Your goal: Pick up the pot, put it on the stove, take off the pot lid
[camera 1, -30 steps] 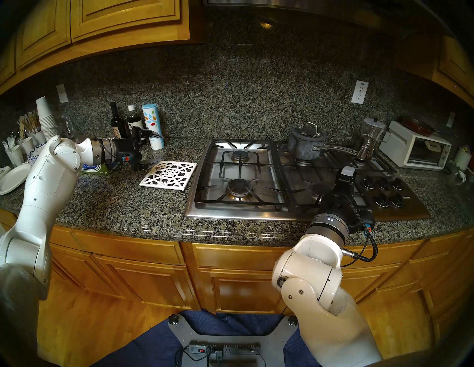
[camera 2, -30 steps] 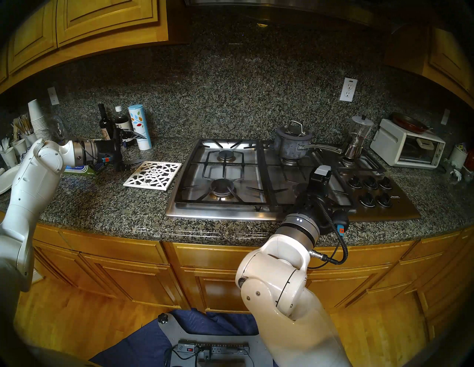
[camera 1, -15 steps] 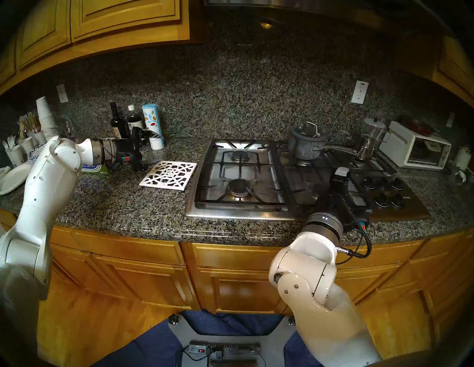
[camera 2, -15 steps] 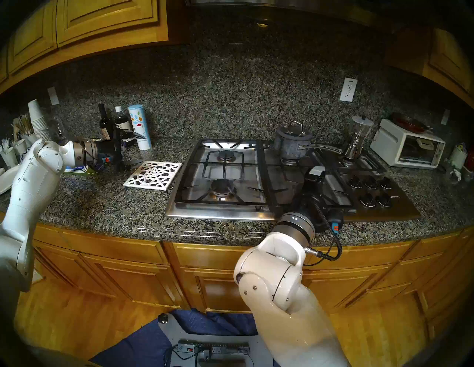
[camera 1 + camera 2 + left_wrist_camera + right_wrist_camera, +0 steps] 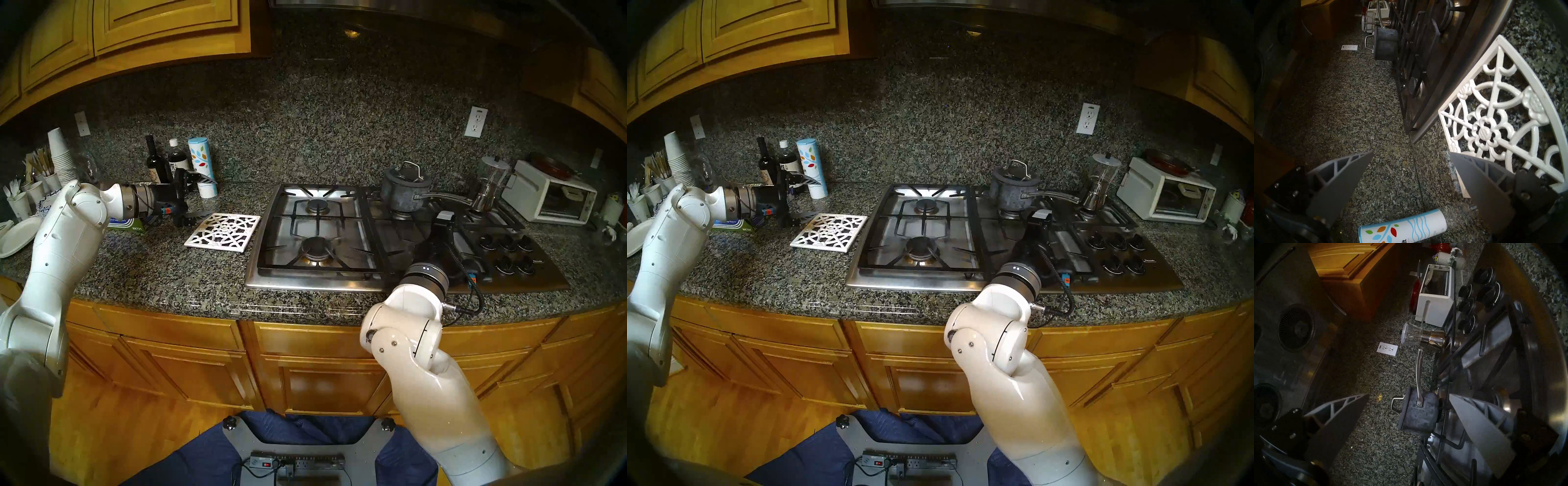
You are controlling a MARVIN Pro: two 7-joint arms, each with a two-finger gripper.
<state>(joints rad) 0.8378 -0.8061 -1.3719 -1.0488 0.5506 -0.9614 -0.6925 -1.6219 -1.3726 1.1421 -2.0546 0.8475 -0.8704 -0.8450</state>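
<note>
The dark-grey pot (image 5: 402, 198) stands on the stove's (image 5: 315, 281) back middle burner, its silver handle pointing right. The pot lid (image 5: 407, 177) sits on it, loop handle up. Pot (image 5: 1419, 419) and lid (image 5: 1401, 419) also show in the right wrist view. My right gripper (image 5: 1409, 398) is open and empty over the stove's front grates, short of the pot and pointing at it. Its fingers are hidden behind its wrist in the head views. My left gripper (image 5: 203, 196) is open and empty over the counter left of the stove, far from the pot (image 5: 1386, 45).
A glass-and-metal coffee maker (image 5: 488, 190) stands on the back right burner by the handle's tip. A white toaster oven (image 5: 549, 200) is further right, black knobs (image 5: 505, 251) front right. A white trivet (image 5: 222, 232), bottles (image 5: 156, 163), a canister (image 5: 202, 163) and paper cups (image 5: 61, 159) are left.
My right arm has reached further back over the stove toward the pot. The left arm, pot and lid have not moved.
</note>
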